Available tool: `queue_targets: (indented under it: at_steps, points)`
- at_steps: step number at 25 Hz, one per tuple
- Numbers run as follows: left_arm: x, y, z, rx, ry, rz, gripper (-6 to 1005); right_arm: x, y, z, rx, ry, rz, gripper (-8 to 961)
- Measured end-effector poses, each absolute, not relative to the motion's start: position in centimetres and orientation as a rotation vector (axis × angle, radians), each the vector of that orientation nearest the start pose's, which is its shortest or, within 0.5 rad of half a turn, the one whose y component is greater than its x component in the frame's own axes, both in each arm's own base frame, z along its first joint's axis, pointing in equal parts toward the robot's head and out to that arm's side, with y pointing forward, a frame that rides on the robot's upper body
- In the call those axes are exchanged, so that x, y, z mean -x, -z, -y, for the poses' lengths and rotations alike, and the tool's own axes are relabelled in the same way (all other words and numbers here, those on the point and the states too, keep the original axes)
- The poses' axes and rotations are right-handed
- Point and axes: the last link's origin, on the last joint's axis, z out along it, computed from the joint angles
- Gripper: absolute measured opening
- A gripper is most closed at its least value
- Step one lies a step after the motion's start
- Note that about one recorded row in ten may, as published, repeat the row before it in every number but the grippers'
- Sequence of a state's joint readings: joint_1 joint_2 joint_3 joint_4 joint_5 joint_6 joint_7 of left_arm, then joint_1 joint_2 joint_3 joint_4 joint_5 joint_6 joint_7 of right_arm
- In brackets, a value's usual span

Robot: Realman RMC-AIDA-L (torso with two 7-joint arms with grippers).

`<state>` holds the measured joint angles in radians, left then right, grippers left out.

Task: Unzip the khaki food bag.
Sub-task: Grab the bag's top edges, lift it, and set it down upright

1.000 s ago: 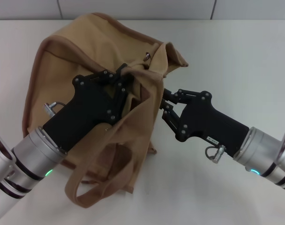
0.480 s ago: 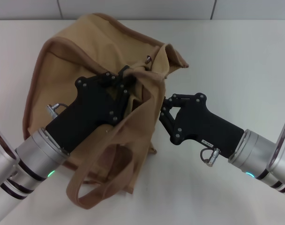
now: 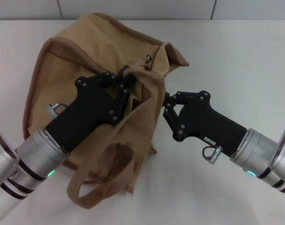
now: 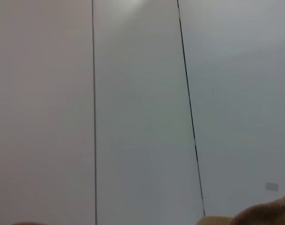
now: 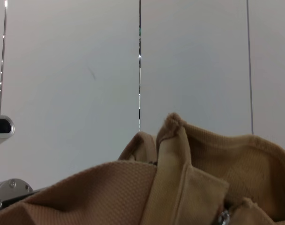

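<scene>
Khaki food bag (image 3: 93, 70) slumps on the white worktop (image 3: 236, 61), toward its far left part, with one strap handle (image 3: 93, 187) looping down toward the near edge. Its top is bunched and folded, so how much of the zipper is already parted cannot be read from the head view. A small metal piece (image 3: 147, 58) shows near the crest of the fabric, and the right wrist view catches a metal glint (image 5: 223, 216) low among the folds, likely the zipper pull or part of it. As a judgement, the unzipping is at an early or middle stage: both hands are on the bag's top, but no clear open mouth is visible, so most of the pull along the zipper seems left to do.

The left hand (image 3: 125, 78) comes in from the near left corner, its forearm slanting up over the bag's front, and its fingers look pinched on a fold of canvas at the top, apparently to brace the bag. The right hand (image 3: 165, 104) reaches in from the near right corner, low and nearly level, its fingertips pressed against the bag's right side just below the raised flap (image 3: 175, 54). Whether it is clamped on cloth or on a zipper pull, I cannot tell, since the fabric hides the tips.

The left wrist view shows mostly wall, with a scrap of tan cloth (image 4: 264, 213).
</scene>
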<state>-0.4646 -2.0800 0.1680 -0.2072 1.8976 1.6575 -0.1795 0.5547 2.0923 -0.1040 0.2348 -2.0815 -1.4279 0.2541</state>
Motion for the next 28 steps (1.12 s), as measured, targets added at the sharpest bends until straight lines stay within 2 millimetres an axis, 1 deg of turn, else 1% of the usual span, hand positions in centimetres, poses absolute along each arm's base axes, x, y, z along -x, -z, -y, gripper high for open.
queue_targets:
  at_steps: [7,13,16,19,23,28]
  points:
    - [23.7,6.2,-25.8,1.997,1.253,0.187,52,-22.9,10.8,-27.2,2.346,-1.057,-0.226,3]
    - [23.4,6.0,-26.1,1.964,1.28,0.208,56,-23.0,10.9,-27.2,2.347,-1.054,-0.227,2]
    - [23.3,5.6,-26.2,1.919,1.297,0.226,58,-23.0,10.9,-27.1,2.349,-1.049,-0.228,6]
    - [23.7,4.6,-26.1,1.818,1.316,0.253,60,-23.2,10.9,-27.1,2.351,-1.038,-0.232,11]
    - [24.1,4.0,-25.9,1.761,1.324,0.256,63,-23.3,11.0,-27.1,2.353,-1.032,-0.234,16]
    - [25.0,2.9,-25.5,1.664,1.317,0.269,66,-23.5,10.9,-27.0,2.348,-1.026,-0.242,23]
